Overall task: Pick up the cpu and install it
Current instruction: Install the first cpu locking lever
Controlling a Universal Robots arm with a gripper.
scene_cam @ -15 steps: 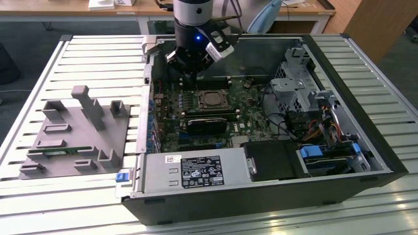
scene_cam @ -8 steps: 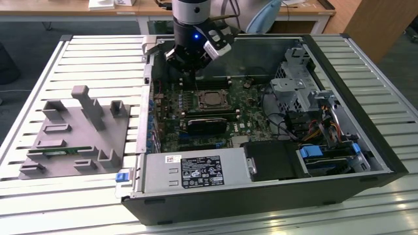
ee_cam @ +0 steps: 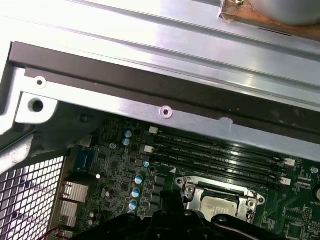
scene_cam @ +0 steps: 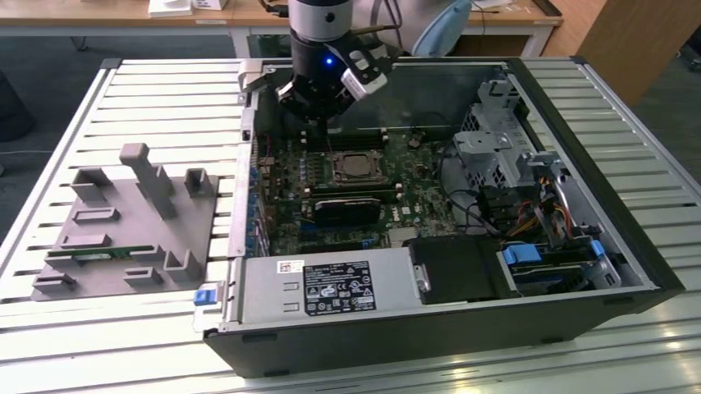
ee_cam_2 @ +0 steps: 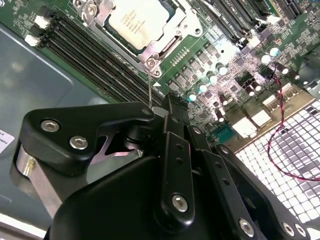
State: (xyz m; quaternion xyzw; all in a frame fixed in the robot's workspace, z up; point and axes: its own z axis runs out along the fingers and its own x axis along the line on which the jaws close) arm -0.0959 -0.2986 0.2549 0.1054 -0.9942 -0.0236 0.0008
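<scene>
Hand point(scene_cam: 325, 121), fingers together on nothing, hovers above the cpu point(scene_cam: 353, 167), already in its socket at frame centre. Light, stiff, fragile underneath; grip by the edges.

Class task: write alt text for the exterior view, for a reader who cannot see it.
A robot arm's gripper hangs inside an open computer case, just above the motherboard, where the cpu sits in its socket. On the exterior view's left, a grey tray lies on the slatted table.
</scene>
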